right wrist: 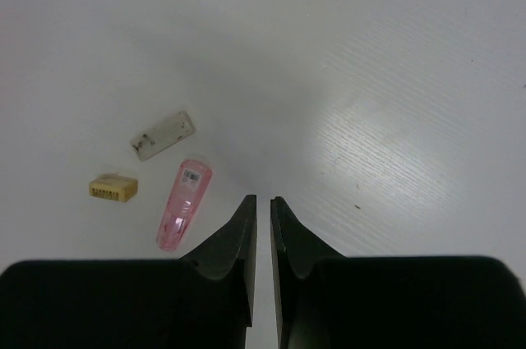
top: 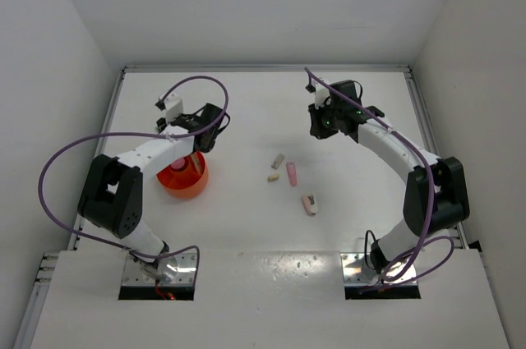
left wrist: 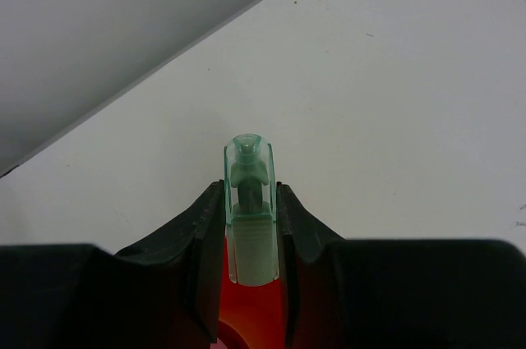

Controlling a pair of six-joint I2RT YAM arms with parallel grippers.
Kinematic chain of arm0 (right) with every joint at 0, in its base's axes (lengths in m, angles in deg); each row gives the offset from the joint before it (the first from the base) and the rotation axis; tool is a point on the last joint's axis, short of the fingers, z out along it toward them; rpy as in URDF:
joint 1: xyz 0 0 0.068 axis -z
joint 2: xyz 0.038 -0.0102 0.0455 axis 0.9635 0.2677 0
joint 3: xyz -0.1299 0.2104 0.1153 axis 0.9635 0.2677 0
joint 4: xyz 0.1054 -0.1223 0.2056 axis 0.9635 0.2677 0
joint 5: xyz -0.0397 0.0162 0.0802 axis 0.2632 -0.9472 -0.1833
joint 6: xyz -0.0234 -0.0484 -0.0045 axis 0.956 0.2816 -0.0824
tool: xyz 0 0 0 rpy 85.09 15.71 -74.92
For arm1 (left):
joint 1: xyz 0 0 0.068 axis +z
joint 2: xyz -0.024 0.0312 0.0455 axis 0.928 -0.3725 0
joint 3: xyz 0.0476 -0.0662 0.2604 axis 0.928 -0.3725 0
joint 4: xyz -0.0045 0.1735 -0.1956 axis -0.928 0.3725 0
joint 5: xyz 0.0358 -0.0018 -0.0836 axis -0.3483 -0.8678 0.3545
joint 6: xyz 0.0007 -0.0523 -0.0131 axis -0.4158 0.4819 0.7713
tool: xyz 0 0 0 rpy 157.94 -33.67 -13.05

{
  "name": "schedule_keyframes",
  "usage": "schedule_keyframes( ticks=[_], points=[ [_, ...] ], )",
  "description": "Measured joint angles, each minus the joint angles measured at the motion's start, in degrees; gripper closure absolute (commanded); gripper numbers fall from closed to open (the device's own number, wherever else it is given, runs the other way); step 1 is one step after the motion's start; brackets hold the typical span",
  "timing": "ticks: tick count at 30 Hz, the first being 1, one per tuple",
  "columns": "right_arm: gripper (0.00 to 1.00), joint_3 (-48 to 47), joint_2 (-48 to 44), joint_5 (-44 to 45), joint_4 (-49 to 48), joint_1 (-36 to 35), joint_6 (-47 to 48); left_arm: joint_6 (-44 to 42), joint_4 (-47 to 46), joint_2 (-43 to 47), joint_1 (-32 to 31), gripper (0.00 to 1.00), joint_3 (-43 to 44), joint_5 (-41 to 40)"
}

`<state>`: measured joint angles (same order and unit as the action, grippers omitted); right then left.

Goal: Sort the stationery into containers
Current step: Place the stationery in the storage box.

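Mint-green piece [left wrist: 251,209] tight between left fingers [left wrist: 201,242]

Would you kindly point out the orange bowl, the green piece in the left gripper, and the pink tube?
orange bowl [top: 189,188], top view, near rim.
green piece [left wrist: 251,238], left wrist view, pale body below the clear cap.
pink tube [right wrist: 182,205], right wrist view, middle of its body.
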<state>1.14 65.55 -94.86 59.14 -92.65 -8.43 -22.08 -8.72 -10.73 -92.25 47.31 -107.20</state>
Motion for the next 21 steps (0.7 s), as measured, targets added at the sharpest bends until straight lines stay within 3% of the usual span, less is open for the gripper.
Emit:
schedule_keyframes(
  ticks=[11, 17, 21],
  points=[
    [0.87, 0.0, 0.0, 0.0, 0.0, 0.0, 0.0, 4.9, 3.9, -2.1, -0.3, 0.99, -0.8, 0.4],
    [0.87, 0.0, 0.0, 0.0, 0.0, 0.0, 0.0, 6.8, 5.4, -2.6, -0.7, 0.75, -0.8, 0.7],
    [0.87, 0.0, 0.0, 0.0, 0.0, 0.0, 0.0, 7.9, 6.5, -2.6, -0.7, 0.67, -0.8, 0.8]
  ],
)
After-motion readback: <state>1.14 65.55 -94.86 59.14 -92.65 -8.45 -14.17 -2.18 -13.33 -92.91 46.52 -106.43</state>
